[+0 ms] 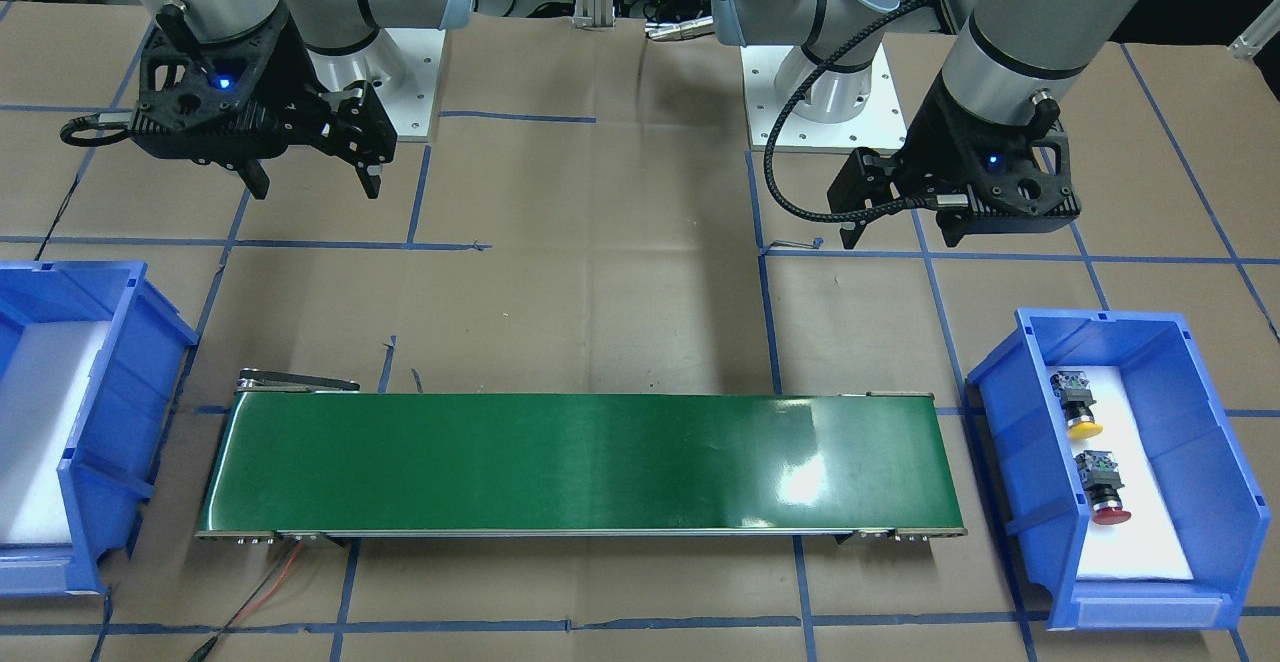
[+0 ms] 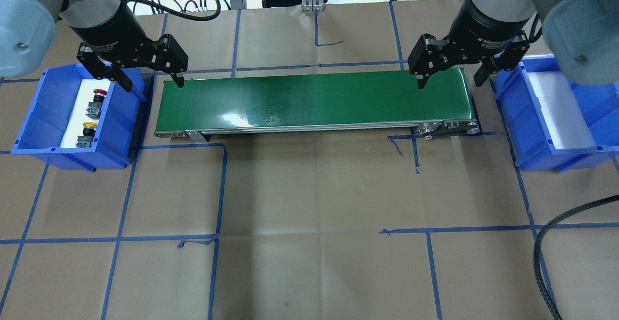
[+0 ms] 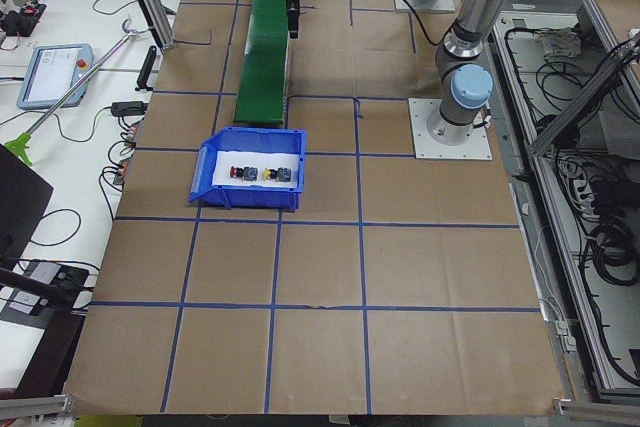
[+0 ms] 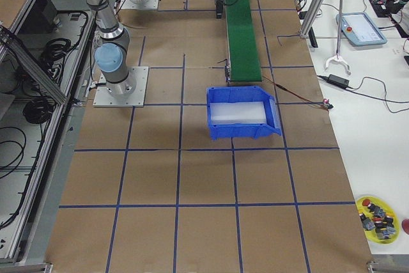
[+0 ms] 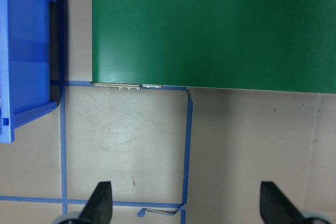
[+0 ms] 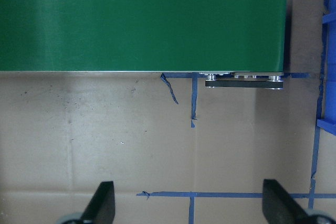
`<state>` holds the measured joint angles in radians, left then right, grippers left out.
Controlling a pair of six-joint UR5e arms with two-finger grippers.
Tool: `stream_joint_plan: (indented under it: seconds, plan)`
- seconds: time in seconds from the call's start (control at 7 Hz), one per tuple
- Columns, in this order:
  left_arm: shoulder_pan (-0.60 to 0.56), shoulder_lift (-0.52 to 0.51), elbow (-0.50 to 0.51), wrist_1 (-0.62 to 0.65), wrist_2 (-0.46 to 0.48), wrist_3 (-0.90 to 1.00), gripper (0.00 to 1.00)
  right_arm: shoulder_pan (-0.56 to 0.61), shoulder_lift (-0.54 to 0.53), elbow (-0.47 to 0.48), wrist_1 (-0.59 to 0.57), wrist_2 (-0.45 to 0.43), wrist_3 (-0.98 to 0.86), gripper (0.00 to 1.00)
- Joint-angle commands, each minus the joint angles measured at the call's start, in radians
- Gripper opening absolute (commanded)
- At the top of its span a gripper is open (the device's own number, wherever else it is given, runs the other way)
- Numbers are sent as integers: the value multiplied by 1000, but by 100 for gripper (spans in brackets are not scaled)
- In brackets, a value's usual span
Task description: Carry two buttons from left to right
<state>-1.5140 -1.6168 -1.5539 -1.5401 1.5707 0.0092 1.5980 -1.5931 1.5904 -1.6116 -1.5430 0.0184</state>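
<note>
— Where were the buttons when you looked?

— Both lay in the blue bin (image 2: pixel 121 134) on the outer side of the left claw (image 2: pixel 153 83), on a white pad (image 2: pixel 72 125). The red button (image 2: pixel 97 98) and the yellow button (image 2: pixel 87 133) were on their sides, one behind the other, near but not touching.

— And the left claw, did it hold something?

— No. Its jaws stood wide apart and it gripped nothing. It hung above the table (image 2: pixel 314 189), apart from the bin. In the picture from its own camera I saw the two fingers (image 5: pixel 101 203) spread. The end of the green belt (image 2: pixel 314 100) was ahead of them, and a corner of the bin was off to the side.

— What about the other arm?

— The right claw (image 2: pixel 449 82) was spread wide as well, gripping nothing, and it hung near the other end of the belt. On its outer side stood a second blue bin (image 2: pixel 529 122) with a white lining. The buttons were well apart from this claw, beyond the whole length of the belt.
</note>
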Motion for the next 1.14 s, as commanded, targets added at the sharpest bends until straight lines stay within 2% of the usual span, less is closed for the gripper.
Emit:
stream_joint_plan:
  seconds: [0.0,1.0]
  plan:
    - [0,0,0,0,0,-2,100,0,5,-3,1,-3,-2,100]
    - [14,8,1,0,3,11,100,0,5,0,7,-3,0,100]
